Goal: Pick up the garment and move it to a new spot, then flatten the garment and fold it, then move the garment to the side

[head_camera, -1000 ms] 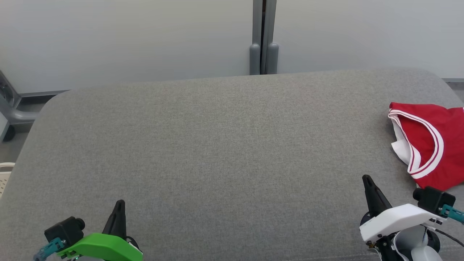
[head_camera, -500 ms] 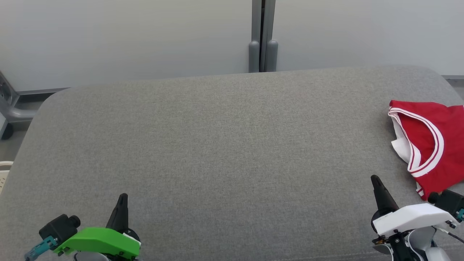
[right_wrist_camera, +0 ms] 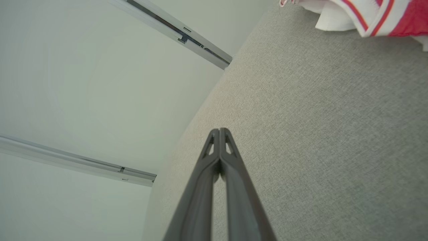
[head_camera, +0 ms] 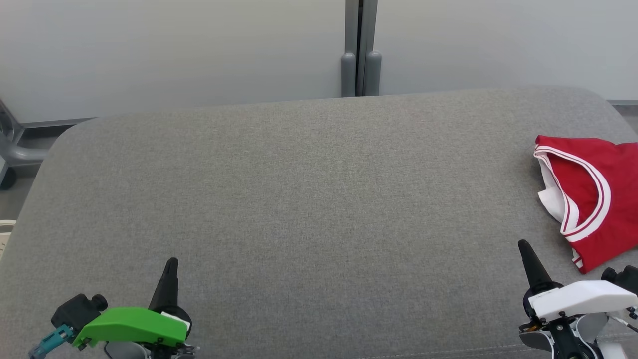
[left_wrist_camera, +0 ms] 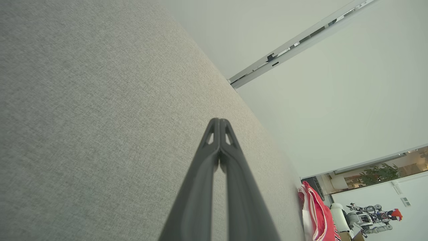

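Nearest, the left gripper [head_camera: 171, 261] and right gripper [head_camera: 522, 243], both closed and empty, have shifted slightly over the grey table [head_camera: 309, 199]. Farther right, the red garment [head_camera: 615, 199] lies folded at the table's edge, so the task looks finished.

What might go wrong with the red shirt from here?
1. The red shirt lies far to the right on the gray cushion, running past the head view's edge; a nudge might push it off.
2. It looks folded, white inside showing, so a pinch may catch just one layer.
3. Both the right gripper and left gripper are shut; reaching in like that would likely shove the cloth.
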Tool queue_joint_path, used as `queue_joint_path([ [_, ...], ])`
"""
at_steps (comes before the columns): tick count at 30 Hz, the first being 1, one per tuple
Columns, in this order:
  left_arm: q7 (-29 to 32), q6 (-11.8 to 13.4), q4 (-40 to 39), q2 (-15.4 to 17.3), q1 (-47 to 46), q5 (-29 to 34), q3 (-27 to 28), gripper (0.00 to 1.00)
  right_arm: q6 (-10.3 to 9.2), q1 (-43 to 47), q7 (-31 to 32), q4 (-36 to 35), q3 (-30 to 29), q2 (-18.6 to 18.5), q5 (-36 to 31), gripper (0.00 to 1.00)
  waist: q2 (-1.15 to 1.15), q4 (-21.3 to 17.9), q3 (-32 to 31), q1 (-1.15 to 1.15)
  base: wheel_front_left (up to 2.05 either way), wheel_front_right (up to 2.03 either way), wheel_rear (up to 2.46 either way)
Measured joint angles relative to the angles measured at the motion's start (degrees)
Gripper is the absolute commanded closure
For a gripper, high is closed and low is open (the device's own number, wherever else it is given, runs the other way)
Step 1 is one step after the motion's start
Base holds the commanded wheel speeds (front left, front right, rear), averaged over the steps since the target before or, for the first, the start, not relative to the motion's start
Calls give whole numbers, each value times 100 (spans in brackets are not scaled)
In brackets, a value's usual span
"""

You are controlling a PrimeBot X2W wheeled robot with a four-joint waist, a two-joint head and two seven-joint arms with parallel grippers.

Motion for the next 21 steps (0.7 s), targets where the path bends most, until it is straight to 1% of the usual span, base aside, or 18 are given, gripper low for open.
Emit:
queue_joint_path([
  [21,176,-344,0,-326,-59,-835,381,100,0,-47,244,12,-279,-4,1211,100,0,-19,73,0,0,0,0],
])
